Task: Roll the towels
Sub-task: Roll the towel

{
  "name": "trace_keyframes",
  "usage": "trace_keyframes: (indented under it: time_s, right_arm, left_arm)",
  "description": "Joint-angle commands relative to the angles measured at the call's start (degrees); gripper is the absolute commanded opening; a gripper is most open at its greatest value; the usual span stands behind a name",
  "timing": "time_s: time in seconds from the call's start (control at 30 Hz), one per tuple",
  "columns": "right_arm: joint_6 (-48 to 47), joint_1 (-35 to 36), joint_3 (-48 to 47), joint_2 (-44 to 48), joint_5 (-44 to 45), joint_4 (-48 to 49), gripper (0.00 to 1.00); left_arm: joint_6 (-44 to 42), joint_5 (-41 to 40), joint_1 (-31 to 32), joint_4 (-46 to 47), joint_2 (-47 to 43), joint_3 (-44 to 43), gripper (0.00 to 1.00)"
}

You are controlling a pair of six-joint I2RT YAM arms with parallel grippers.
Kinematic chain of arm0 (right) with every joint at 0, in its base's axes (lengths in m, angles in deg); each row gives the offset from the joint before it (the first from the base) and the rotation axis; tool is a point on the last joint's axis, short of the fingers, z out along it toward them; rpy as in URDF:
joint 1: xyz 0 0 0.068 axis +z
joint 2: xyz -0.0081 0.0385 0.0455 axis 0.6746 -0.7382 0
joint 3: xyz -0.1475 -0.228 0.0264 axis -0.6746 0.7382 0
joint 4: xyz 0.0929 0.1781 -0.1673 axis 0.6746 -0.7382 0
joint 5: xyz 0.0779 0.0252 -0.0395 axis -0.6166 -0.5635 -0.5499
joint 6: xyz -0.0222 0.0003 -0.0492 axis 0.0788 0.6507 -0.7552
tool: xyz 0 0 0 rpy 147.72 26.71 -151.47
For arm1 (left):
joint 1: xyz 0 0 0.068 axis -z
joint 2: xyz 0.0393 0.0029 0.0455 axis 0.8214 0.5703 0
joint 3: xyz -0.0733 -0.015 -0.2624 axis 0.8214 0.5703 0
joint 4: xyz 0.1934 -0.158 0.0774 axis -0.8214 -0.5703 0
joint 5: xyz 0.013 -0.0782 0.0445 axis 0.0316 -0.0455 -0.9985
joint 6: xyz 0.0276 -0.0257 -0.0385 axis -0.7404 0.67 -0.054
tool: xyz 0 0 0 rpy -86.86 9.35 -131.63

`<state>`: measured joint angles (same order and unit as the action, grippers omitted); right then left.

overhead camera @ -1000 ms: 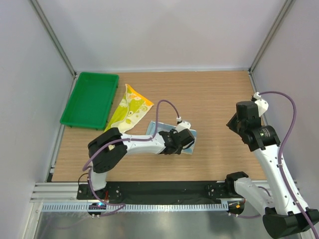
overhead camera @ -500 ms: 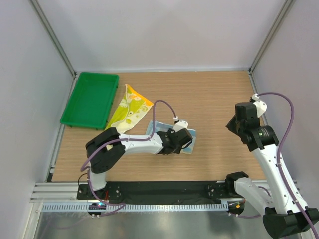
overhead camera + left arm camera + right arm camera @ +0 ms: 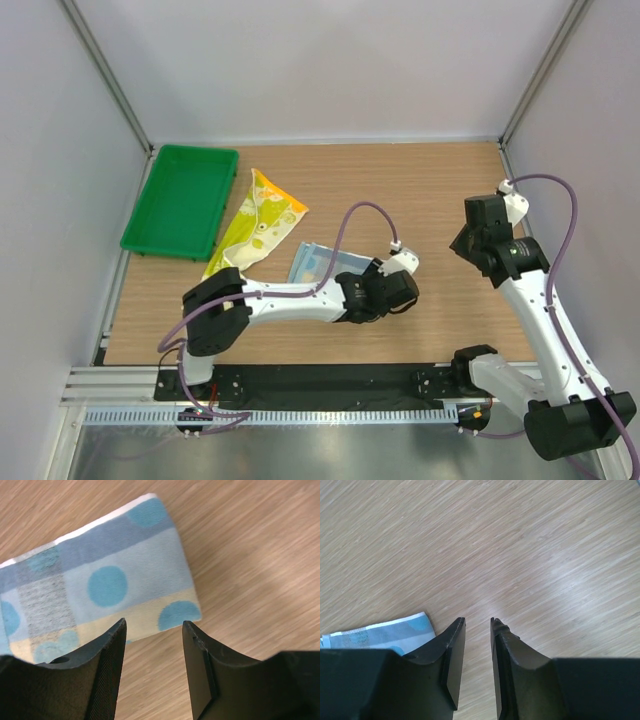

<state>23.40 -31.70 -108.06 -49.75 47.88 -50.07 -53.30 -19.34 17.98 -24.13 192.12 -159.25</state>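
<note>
Green plastic tray (image 3: 180, 200) sits far left on the wooden table (image 3: 430, 190), the yellow-green spotted towel (image 3: 258, 222) just beside it. The light blue patchwork towel (image 3: 115, 580) lies folded flat mid-table. At its right end is the left gripper (image 3: 153, 630), jaws apart, gripping nothing. Farther right, the right gripper (image 3: 477, 625) has its jaws slightly apart.
</note>
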Motion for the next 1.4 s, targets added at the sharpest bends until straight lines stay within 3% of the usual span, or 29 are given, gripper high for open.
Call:
trace_keyframes:
  time_s: [0.0, 0.27, 0.87, 1.07, 1.17, 1.3, 1.37]
  right_arm:
    - [-1.2, -0.9, -2.8, 0.6, 1.5, 1.5, 0.34]
    - [-2.3, -3.7, -4.4, -0.3, -1.8, 1.6, 0.35]
    - [-1.8, -4.0, -3.0, -1.6, -4.4, 3.2, 0.36]
    - [-2.1, -4.0, -3.0, -1.6, -4.7, 3.1, 0.36]
    - [-2.1, -4.0, -2.3, -1.3, -5.4, 3.2, 0.36]
    - [-1.8, -4.0, -0.2, -0.9, -10.7, 4.8, 0.38]
    - [-1.2, -4.0, 3.1, -1.4, -19.7, 8.0, 0.46]
  left_arm:
    - [-2.1, -1.7, 1.1, 0.2, 3.3, -3.7, 0.5]
    - [-2.4, 0.4, 2.1, 0.6, 9.1, -7.2, 0.49]
    - [-1.6, 1.6, 2.6, 4.2, 10.9, -6.3, 0.48]
    - [-0.2, 3.0, 2.9, 5.3, 12.0, -4.7, 0.43]
    - [0.2, 3.6, 3.0, 5.6, 12.5, -4.2, 0.35]
    - [1.1, 2.4, 3.2, 6.8, 11.3, -1.9, 0.01]
    - [2.1, 1.1, 3.2, 8.1, 9.8, 1.4, 0.0]
